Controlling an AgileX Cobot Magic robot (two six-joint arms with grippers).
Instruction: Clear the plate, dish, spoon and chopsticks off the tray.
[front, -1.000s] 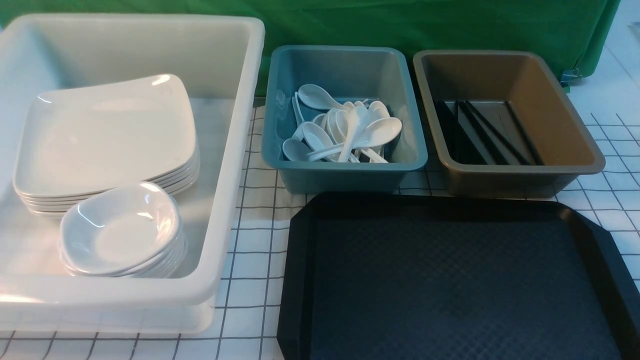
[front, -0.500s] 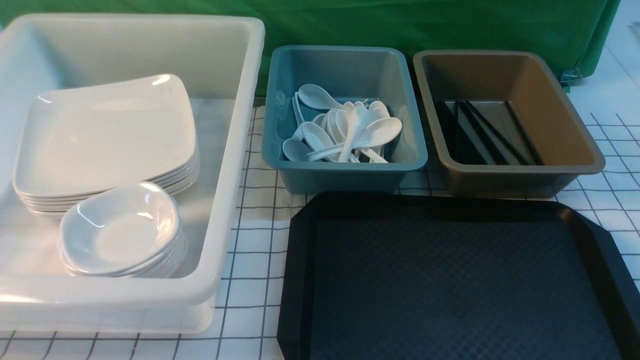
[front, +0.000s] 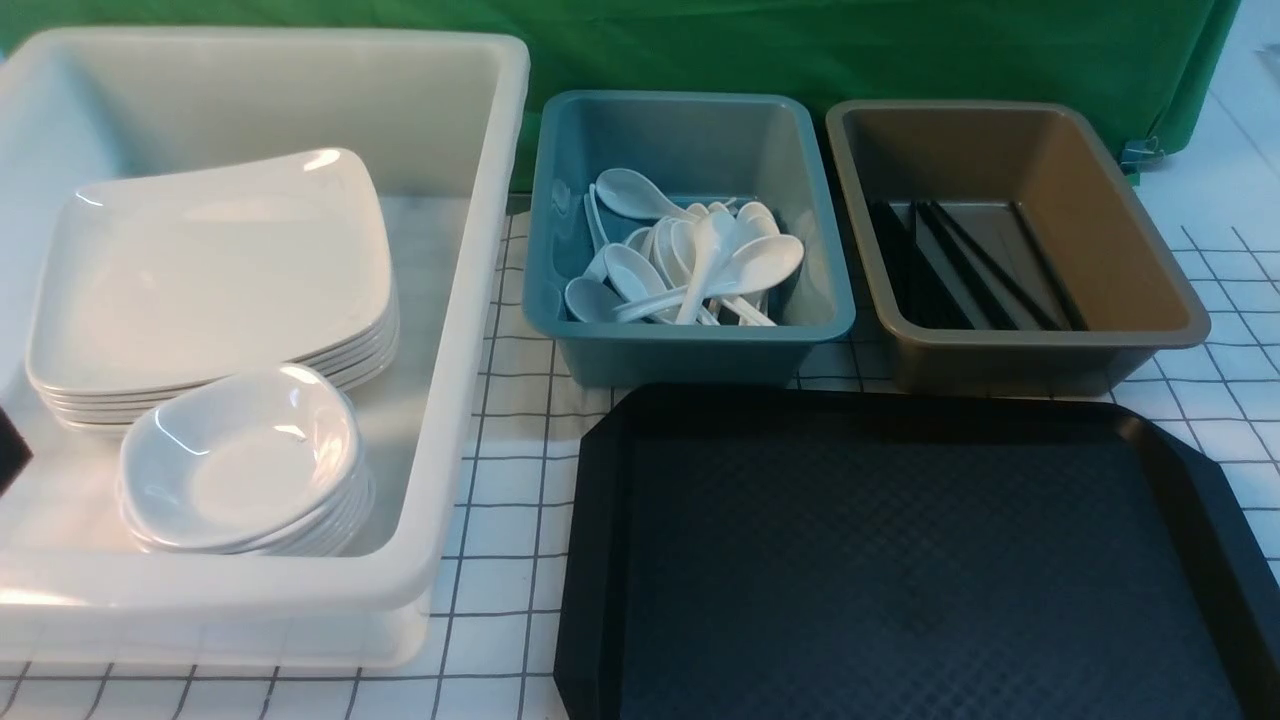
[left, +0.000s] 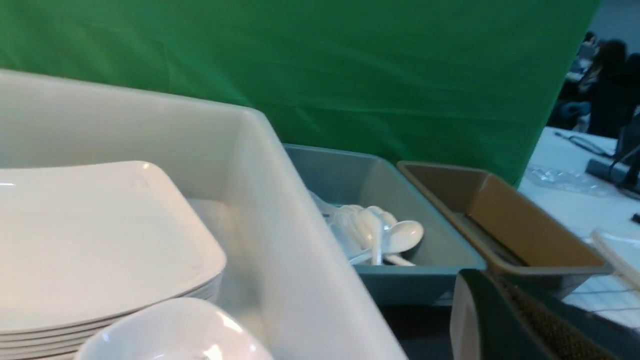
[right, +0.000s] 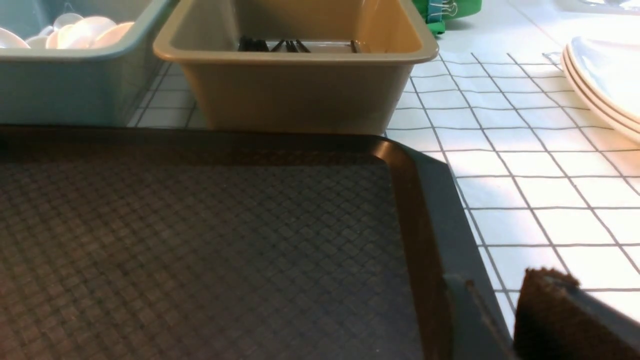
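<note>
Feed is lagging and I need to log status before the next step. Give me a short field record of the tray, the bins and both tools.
tray: nothing on its floor
white tub: holds both stacks below
plates: stacked toward the tub's back
dishes: stacked in front of the plates
teal bin: spoons piled inside
brown bin: chopsticks lying on its floor
left tool: shut, nothing seen in it
right tool: by the tray's right rim, part open
</note>
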